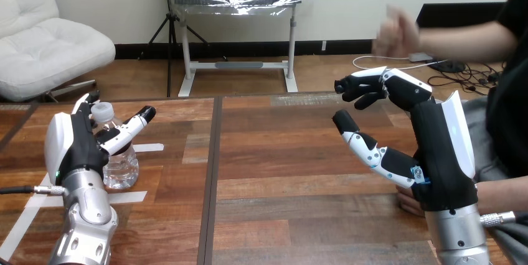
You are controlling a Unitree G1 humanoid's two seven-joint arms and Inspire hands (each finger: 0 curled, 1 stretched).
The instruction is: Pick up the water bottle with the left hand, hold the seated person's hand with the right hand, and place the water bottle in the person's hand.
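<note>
Against the water bottle (122,167) the left robot hand (77,147) sits thumb before, fingers behind, the right robot hand (436,153) well to its right; lifting before you close risks tipping it.

Water bottle (121,165): upright on the wooden table (280,172), near left.
My left hand (75,147): at the bottle, thumb before it, fingers behind, both fairly straight.
My right hand (429,147): near right, above the table, spread, holding nothing.
Person's raised hand (395,32): far right, apart from mine.
Person's lower hand (410,203): beside my right wrist.
</note>
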